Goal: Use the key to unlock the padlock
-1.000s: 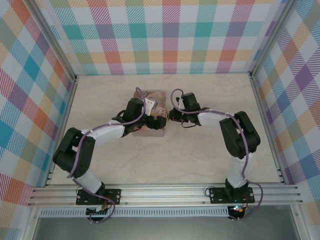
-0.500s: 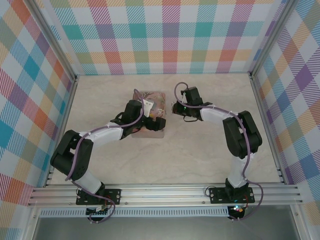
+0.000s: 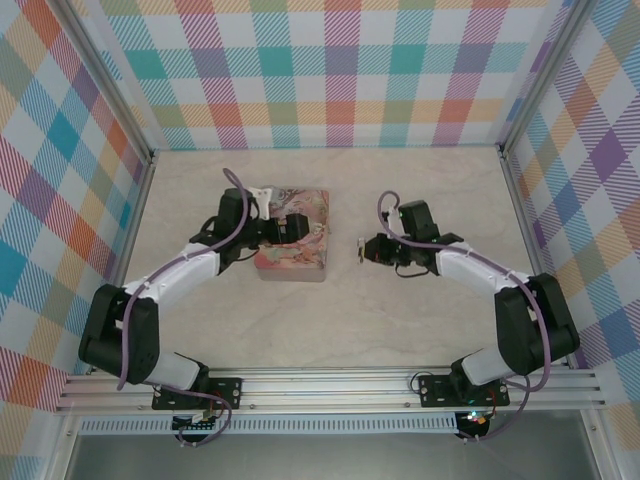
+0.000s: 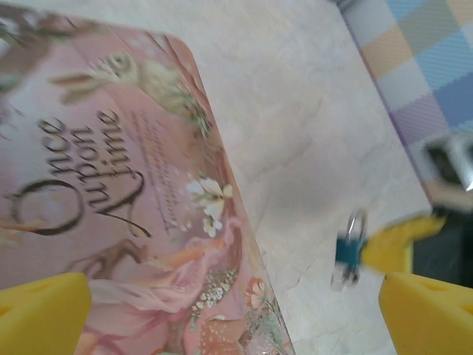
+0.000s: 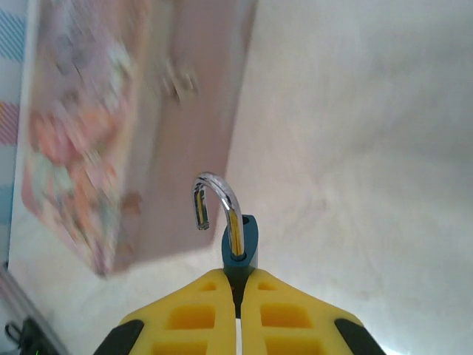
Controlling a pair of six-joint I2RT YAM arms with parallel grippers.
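The padlock (image 5: pixel 241 244) is small and blue. Its metal shackle (image 5: pixel 219 194) is swung open with one end free. My right gripper (image 5: pixel 238 275) is shut on the blue body and holds it above the table, right of the pink tin (image 3: pixel 298 258). From above, the padlock (image 3: pixel 361 249) shows at the tip of the right gripper (image 3: pixel 368 250). My left gripper (image 3: pixel 282 233) hangs open over the tin (image 4: pixel 111 185) with nothing between its fingers (image 4: pixel 41 314). The left wrist view has the padlock (image 4: pixel 347 250) blurred. I cannot make out the key.
The pink pictured tin (image 5: pixel 81 126) lies flat left of the table's middle. Checked walls (image 3: pixel 340 70) close the table on three sides, and a metal rail (image 3: pixel 330 385) with both arm bases runs along the near edge. Bare table (image 3: pixel 430 200) lies right of the tin.
My right gripper has drawn the padlock right and nearer, away from the tin. My left arm has swung left and back over the tin, its jaws opening a little wider.
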